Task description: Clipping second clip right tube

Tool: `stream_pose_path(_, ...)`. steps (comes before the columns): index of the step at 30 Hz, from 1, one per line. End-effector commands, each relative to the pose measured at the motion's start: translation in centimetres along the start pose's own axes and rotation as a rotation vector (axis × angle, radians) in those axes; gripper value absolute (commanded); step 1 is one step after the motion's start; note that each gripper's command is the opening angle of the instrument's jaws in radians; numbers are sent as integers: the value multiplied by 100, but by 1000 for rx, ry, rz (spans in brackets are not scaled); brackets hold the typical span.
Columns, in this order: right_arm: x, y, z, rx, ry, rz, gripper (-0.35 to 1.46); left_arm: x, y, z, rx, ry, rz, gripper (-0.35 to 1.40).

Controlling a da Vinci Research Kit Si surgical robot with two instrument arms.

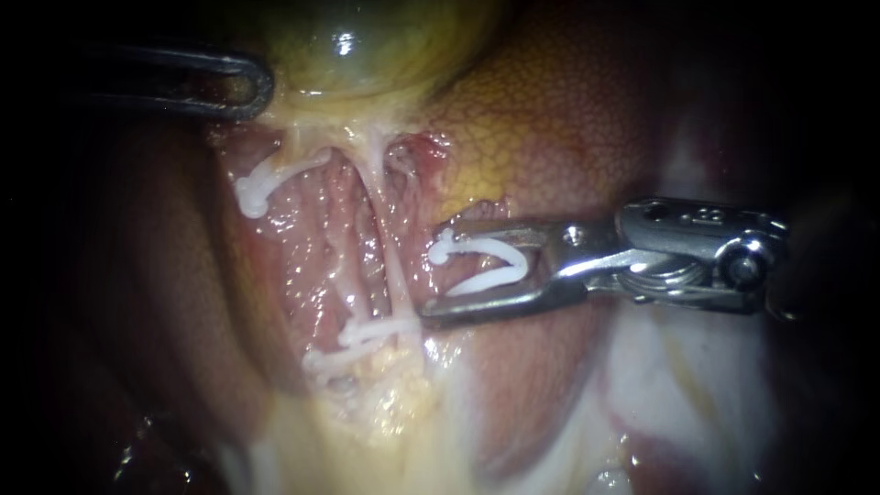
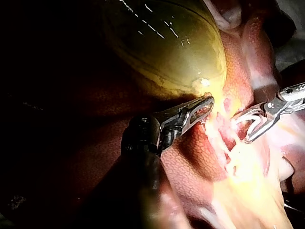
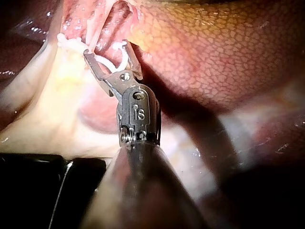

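- Just ahead of the spread tips, the right tube [image 1: 396,266] runs down from the gallbladder [image 1: 367,46], not yet between them.
- One white fitted clip [image 1: 371,332] crosses it lower down.
- Right instrument [image 1: 434,273]: its end effector stands wide, gripping an open loaded clip [image 1: 490,244].
- Step in hand, I judge, is the approach. Next, advance until the tube sits deep inside the clip, then squeeze.
- Left instrument [image 2: 207,102]: end effector closed on the gallbladder's lower edge, beside the liver [image 1: 550,119].
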Motion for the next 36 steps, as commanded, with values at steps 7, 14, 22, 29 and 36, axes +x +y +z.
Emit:
stream_pose_path(7,-3,3,16,68,14,16,49,1,-1,0,2,1,0,-35)
stream_pose_path(14,4,5,33,151,72,47,49,1,-1,0,2,1,0,-35)
stream_pose_path(22,9,10,47,247,120,55,47,1,-1,0,2,1,0,-35)
stream_pose_path(29,14,12,59,353,166,48,45,1,-1,0,2,1,0,-35)
stream_pose_path(36,16,-2,58,443,197,34,43,1,-1,0,2,1,0,-35)
